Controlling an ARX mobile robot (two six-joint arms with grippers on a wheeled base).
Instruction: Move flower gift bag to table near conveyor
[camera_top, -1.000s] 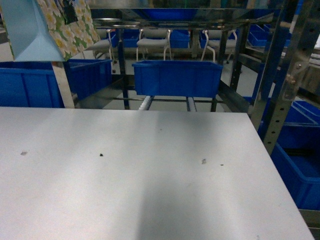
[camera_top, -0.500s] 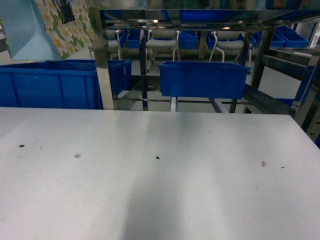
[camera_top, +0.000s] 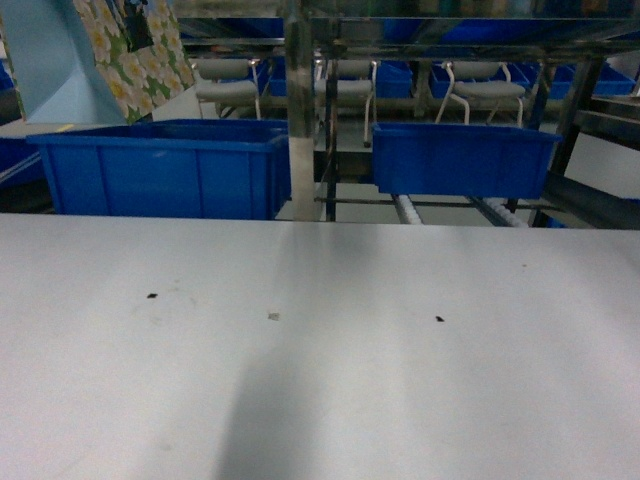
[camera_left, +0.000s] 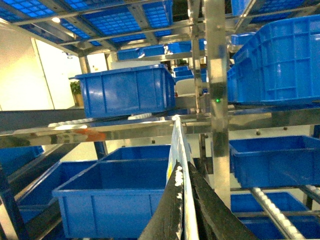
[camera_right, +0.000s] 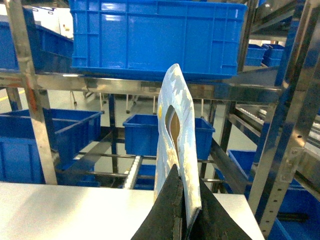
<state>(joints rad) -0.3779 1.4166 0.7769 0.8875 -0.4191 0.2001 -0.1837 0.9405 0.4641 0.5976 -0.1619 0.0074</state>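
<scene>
The flower gift bag (camera_top: 130, 45), printed with white daisies and with a pale blue side, hangs at the top left of the head view, above the table's far left edge. In the left wrist view I see its thin top edge (camera_left: 176, 145), and my left gripper (camera_left: 182, 167) is shut on it. My right gripper (camera_right: 177, 170) is shut on a second pale blue-white bag (camera_right: 175, 120) with a cut-out handle. The white table (camera_top: 320, 360) fills the foreground. Behind it stands the conveyor (camera_top: 405, 208) with its steel rails and roller lanes. Neither gripper shows in the head view.
Blue bins sit in the racking right behind the table: a large one (camera_top: 165, 165) at left and a smaller one (camera_top: 460, 155) at right. A steel upright (camera_top: 300, 110) stands between them. Grey chairs (camera_top: 490, 90) are farther back. More bins (camera_right: 155, 35) rest overhead.
The head view has swung left: the bins, the upright and the table specks have slid right in the picture. The flower gift bag stays at the top left.
</scene>
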